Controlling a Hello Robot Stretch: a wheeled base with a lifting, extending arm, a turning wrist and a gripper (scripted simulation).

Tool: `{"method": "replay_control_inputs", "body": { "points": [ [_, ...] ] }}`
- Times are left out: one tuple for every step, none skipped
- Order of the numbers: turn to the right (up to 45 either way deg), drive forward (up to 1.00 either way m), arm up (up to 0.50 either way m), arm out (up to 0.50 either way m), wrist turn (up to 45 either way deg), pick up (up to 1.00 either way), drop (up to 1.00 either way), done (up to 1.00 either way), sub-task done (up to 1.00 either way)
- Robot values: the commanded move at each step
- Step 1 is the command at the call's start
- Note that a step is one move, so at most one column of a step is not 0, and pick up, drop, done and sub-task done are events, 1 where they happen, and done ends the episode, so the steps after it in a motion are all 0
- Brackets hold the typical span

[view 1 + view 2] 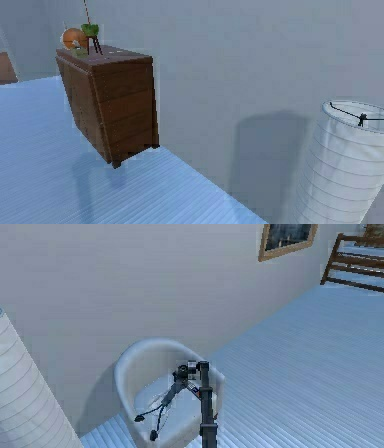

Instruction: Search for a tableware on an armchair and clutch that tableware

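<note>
where the claw (148,426) shows against the seat of the white armchair (137,362), i cannot tell whether it grasps anything.

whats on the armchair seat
White cushion shows at the armchair seat's left edge. The arm and end effector cover its middle and front, so anything lying there is hidden.

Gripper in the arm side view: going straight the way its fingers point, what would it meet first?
Likely the white armchair, at its seat or front rim: the gripper points toward the picture's lower left across it. Depth is unclear, so it might pass clear.
</note>
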Motion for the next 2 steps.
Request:
{"method": "replay_control_inputs", "body": {
  "points": [
    [0.0,0.0,0.0,0.0,45.0,0.0,0.0,0.0,0.0],
    [0.0,0.0,0.0,0.0,42.0,0.0,0.0,0.0,0.0]
  ]
}}
